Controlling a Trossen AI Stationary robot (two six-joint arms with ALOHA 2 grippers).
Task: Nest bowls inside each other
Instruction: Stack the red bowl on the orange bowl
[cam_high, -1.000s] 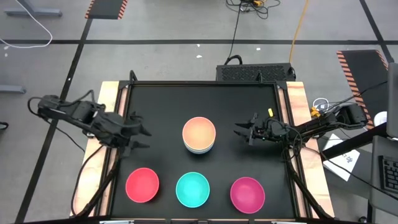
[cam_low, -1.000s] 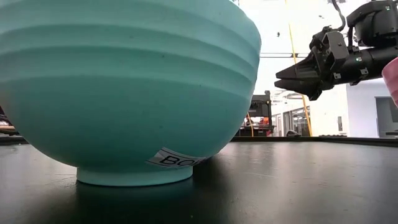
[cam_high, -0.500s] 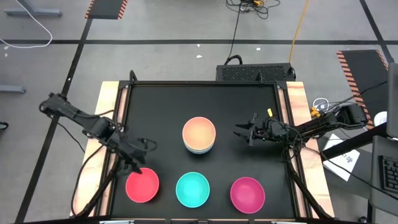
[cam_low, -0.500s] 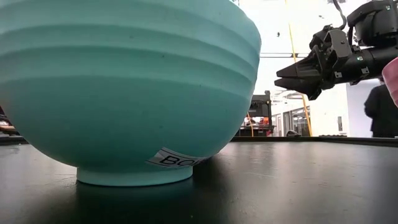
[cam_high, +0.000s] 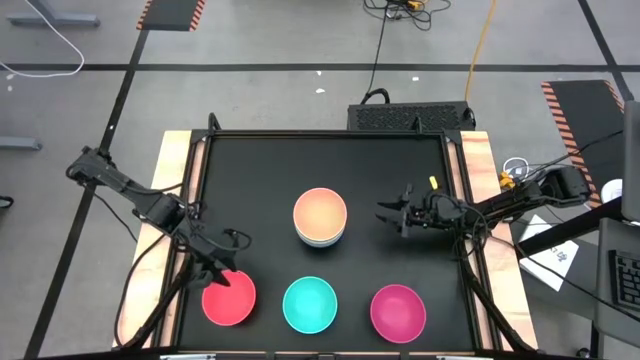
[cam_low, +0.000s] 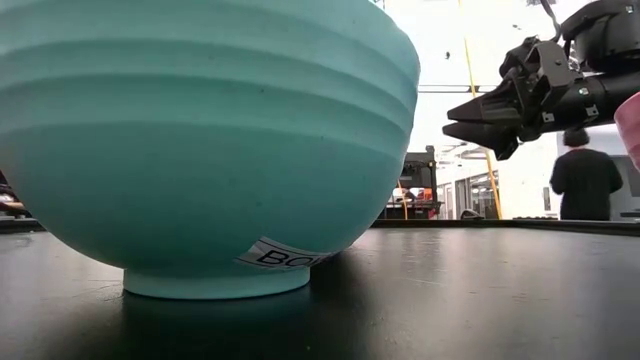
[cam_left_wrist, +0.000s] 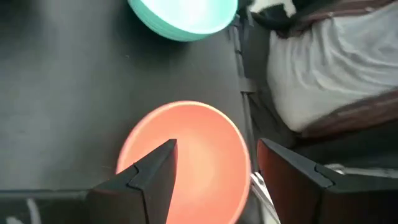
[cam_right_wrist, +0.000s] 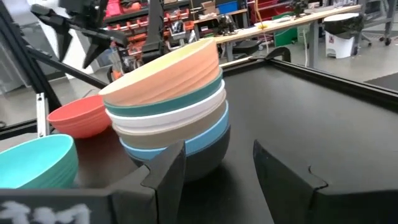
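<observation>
The grey concrete floor spreads all round, crossed by dark lines, with orange-and-black hazard strips at its edges and loose cables trailing over it. On it stands the matte black square table, edged by pale wooden side rails; a dark perforated box sits just past the table's far edge. Beyond the table the room shows a bright workshop with benches and red storage bins, and a person in dark clothes stands there with their back turned.

The landmark is the stack of nested plain round bowls near the middle of the table, peach-orange on top, then green, white, olive-grey, blue and a dark one at the base. Nearer the front edge than the stack, three single bowls stand in a row, apart from each other: the red-pink bowl, the turquoise bowl straight in front of the stack, and the magenta bowl.

The right gripper hangs just beside the stack, above the table and level with it, its fingers parted and empty. The left gripper is well above the red-pink bowl, front-left of the stack, fingers spread wide with one over the bowl's inside and one outside; they are not clamped on it.
</observation>
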